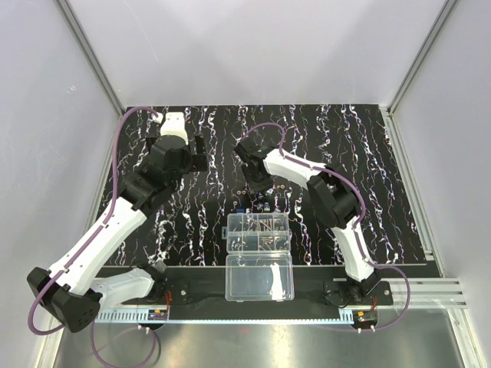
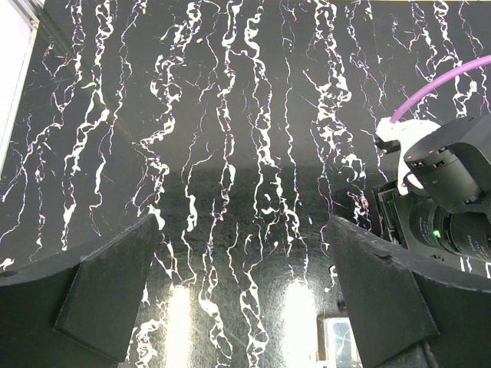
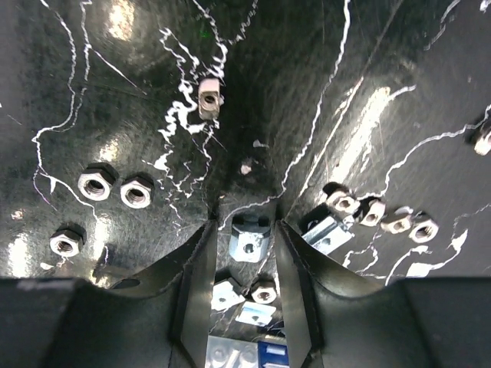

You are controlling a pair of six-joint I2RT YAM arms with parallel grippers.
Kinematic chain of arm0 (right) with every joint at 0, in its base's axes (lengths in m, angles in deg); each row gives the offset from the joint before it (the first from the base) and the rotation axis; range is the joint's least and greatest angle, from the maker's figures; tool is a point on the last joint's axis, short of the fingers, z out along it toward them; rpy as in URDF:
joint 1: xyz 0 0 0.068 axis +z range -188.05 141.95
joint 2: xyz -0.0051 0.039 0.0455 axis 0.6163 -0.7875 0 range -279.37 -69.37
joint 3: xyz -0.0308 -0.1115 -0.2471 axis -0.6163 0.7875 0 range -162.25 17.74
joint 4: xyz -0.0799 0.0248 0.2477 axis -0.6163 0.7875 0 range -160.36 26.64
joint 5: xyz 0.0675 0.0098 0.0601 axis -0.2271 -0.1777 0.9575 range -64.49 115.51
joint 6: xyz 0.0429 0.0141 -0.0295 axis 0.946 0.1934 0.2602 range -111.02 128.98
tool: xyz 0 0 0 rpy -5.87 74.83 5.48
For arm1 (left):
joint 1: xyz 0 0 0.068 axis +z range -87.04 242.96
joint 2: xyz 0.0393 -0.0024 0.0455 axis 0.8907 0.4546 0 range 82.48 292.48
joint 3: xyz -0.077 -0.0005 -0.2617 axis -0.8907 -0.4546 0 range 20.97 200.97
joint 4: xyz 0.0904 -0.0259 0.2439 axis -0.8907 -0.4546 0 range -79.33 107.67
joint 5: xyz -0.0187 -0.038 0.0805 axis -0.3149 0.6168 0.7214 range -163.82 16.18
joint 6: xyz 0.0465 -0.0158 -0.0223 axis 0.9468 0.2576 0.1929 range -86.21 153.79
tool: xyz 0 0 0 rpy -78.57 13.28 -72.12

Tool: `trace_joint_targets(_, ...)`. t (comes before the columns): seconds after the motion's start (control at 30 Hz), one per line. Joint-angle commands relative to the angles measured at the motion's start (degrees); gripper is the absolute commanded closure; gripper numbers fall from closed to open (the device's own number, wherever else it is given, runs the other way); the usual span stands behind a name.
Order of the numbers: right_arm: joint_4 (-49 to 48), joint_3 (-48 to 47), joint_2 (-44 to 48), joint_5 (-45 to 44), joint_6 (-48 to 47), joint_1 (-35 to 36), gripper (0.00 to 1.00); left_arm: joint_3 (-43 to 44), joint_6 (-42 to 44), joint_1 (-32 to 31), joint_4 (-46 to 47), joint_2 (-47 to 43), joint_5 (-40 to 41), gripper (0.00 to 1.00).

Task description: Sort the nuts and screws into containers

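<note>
Now | right pincer (image 3: 247, 230) low over nuts (image 3: 138, 193), parted | left pincer (image 2: 244, 230) spread

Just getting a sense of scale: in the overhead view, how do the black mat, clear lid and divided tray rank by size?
1. Black mat, clearly largest.
2. Clear lid.
3. Divided tray, looking slightly smaller, but the lid sits nearer the camera, so these two are unsure.

Right wrist view: one nut (image 3: 483, 139) at 3 o'clock was cut by the frame edge; the blue piece (image 3: 273, 356) at 6 o'clock was likewise cropped; top view: contents of the containers (image 1: 258, 232) were too small to distinguish.
</note>
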Motion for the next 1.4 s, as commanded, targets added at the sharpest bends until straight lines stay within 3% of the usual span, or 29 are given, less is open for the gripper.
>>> trace_joint_targets(0.0, -1.47, -1.52, -0.83, -1.17, -3.88, -0.19, 0.57, 0.71, 0.68, -0.29, 2.75, -0.54, 1.64, 0.01)
trace_joint_targets(0.43, 0.47, 4.10, -0.83, 3.75, 6.40, -0.37, 0.62, 0.71, 0.59, -0.29, 2.66, -0.63, 1.29, 0.01)
trace_joint_targets(0.77, 5.39, 4.45, -0.57, 1.46, 11.23, -0.37, 0.64, 0.71, 0.76, -0.21, 2.66, -0.45, 2.08, 0.01)
trace_joint_targets(1.0, 6.36, 6.38, 1.01, 1.02, 11.86, -0.37, 0.60, 0.71, 0.68, -0.21, 2.66, -0.63, 1.64, 0.01)
trace_joint_targets(1.13, 5.22, 6.56, 0.31, 0.85, 11.59, -0.37, 0.65, 0.80, 0.76, -0.21, 2.58, -0.63, 2.43, 0.01)
trace_joint_targets(1.37, 4.60, 4.89, -0.84, -0.38, 9.66, -0.37, 0.65, 0.80, 0.76, -0.21, 2.58, -0.45, 1.99, 0.01)
